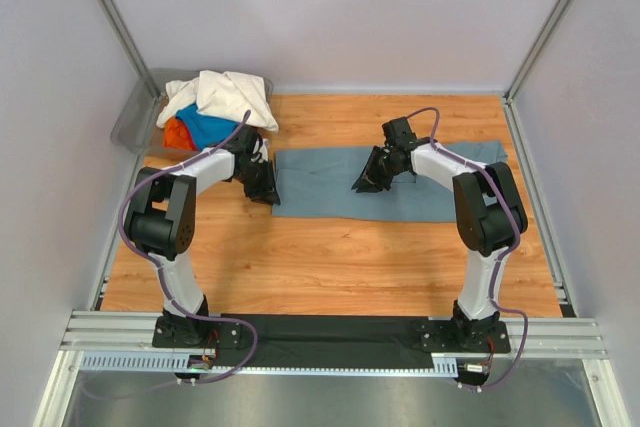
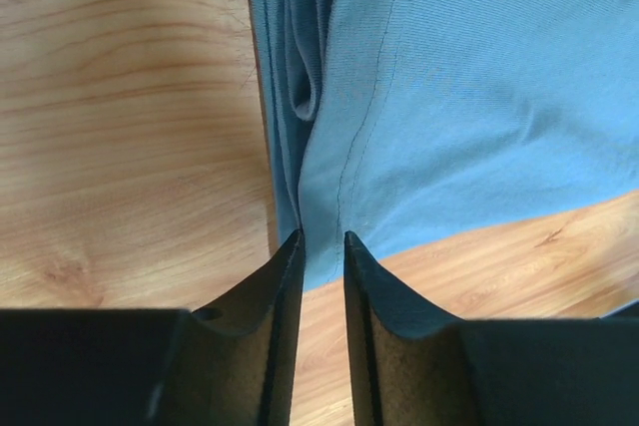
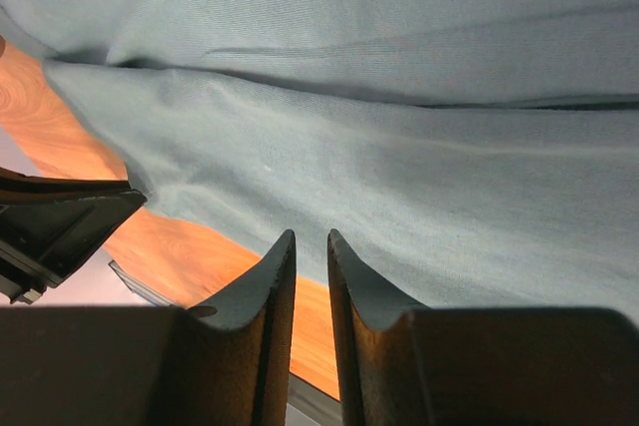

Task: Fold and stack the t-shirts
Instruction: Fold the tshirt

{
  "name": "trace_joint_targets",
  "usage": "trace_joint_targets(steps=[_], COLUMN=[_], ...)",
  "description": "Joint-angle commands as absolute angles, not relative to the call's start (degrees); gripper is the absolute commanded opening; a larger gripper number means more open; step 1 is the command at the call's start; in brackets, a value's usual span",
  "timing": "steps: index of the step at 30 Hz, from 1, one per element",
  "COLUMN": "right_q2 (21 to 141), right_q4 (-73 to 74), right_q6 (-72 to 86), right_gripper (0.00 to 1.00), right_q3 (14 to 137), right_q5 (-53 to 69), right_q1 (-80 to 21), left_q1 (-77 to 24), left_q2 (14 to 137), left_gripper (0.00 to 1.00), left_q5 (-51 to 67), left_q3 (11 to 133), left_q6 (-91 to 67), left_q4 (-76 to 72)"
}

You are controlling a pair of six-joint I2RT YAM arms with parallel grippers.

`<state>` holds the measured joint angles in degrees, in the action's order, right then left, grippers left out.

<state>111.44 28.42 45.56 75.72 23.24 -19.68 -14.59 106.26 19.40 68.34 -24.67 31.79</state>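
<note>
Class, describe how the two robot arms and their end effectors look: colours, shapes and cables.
Both the left arm and right arm have white links and black joint housings. A purple cable loops along each. The left end effector and right end effector are black, each with two fingers tapering to narrow tips.

A wood-grain surface (image 1: pixel 330 267) fills a white-walled booth (image 1: pixel 330 17), with a clear grey bin (image 1: pixel 130 122) at its far left corner. Aluminium posts (image 1: pixel 110 7) rise at the back corners; a black strip (image 1: pixel 330 332) and metal rails (image 1: pixel 100 332) line the near edge.
</note>
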Motion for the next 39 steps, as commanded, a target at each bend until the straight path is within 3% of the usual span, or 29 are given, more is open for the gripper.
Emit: trace_joint_targets(steps=[1, 3, 6, 25, 33, 38, 39], right_q2=[109.0, 109.1, 109.2, 107.9, 117.8, 126.1, 128.6], right_q4=[26.6, 26.5, 26.2, 35.0, 35.5, 33.2, 33.2], right_q6=[45.1, 45.2, 45.4, 42.8, 36.7, 38.6, 39.4], right_gripper=[0.2, 0.2, 0.2, 0.17, 0.24, 0.16, 0.08], right_q3=[74.6, 74.1, 73.9, 75.3, 93.2, 104.1, 105.5], right_q5=[24.2, 24.3, 24.4, 12.2, 14.3, 15.6, 16.2], right_q1=[-19.7, -19.7, -19.7, -16.8, -20.8, -24.1, -25.1], left_q1=[-14.5, -14.5, -14.5, -14.5, -14.5, -14.5, -14.5], left_q2=[102.7, 102.7, 103.6, 94.0, 95.5, 95.9, 95.9], left_gripper=[0.29, 0.24, 0.01, 0.0, 0.0, 0.0, 0.0], left_q5=[19.8, 19.9, 20.9, 25.6, 26.9, 26.4, 26.3], left_q3=[67.8, 67.7, 67.9, 60.5, 59.8, 60.6, 60.8], left_q6=[-25.3, -25.5, -26.0, -27.0, -27.2, -27.0, -26.9], left_q4=[30.3, 30.2, 30.4, 33.1, 32.7, 33.1, 33.3])
